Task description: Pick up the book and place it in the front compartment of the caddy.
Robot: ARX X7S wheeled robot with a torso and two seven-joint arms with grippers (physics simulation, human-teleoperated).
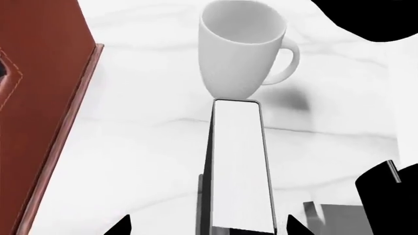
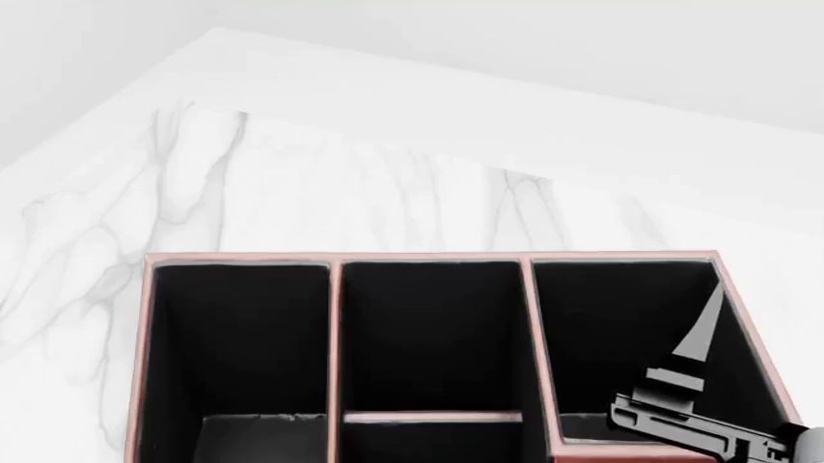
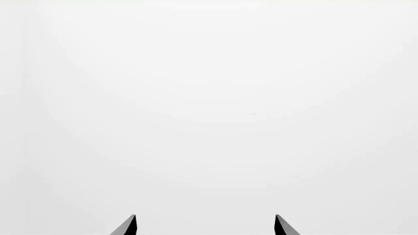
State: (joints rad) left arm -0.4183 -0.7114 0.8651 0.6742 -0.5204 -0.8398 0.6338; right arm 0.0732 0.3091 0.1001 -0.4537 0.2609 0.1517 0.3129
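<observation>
One book [image 1: 238,166] was between the left gripper's open fingers beside one mug [image 1: 243,46]; the right gripper [image 3: 204,225] was spread, empty.

I see caddy [image 2: 338,289]: reddish-brown outside, pale rims, black lining | book [image 1: 240,166]: black covers, white page edge | mug [image 1: 243,46] beside the caddy: plain white | table [image 2: 258,183] around the caddy: white marble, grey veins | fingertips [image 3: 128,226]: black
</observation>
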